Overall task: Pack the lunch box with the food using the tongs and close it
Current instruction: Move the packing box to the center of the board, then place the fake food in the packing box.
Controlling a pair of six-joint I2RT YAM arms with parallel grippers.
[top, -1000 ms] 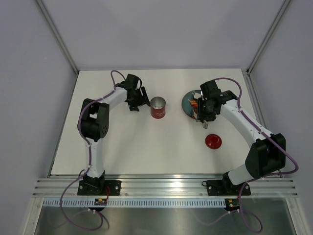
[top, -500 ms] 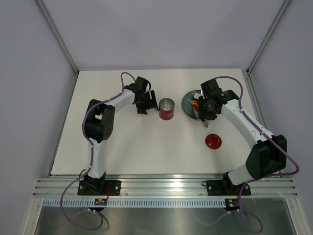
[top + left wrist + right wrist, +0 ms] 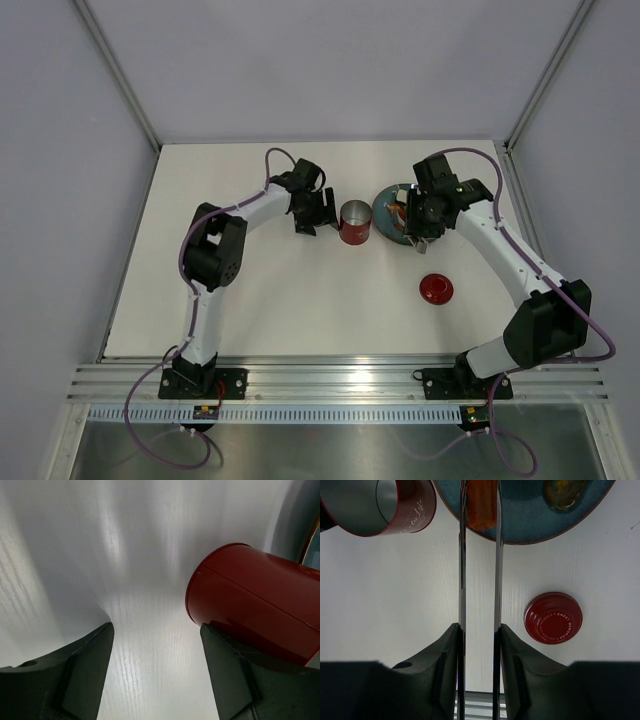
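The lunch box is a red can with a silvery inside, standing open just left of the blue-grey plate. My left gripper is open at its left side. In the left wrist view the can rests against my right finger, outside the gap. My right gripper is shut on the tongs, which reach over the plate. Their tips pinch an orange piece of food. The red lid lies on the table nearer the arm bases.
A yellowish-green scrap lies on the plate's near right side. In the right wrist view the can sits close to the plate's left rim, and the lid lies right of the tongs. The table's side walls stand left and right.
My left gripper has moved right, staying open, and the can has slid with it from mid-table up to the plate. The right arm and tongs have hardly moved.
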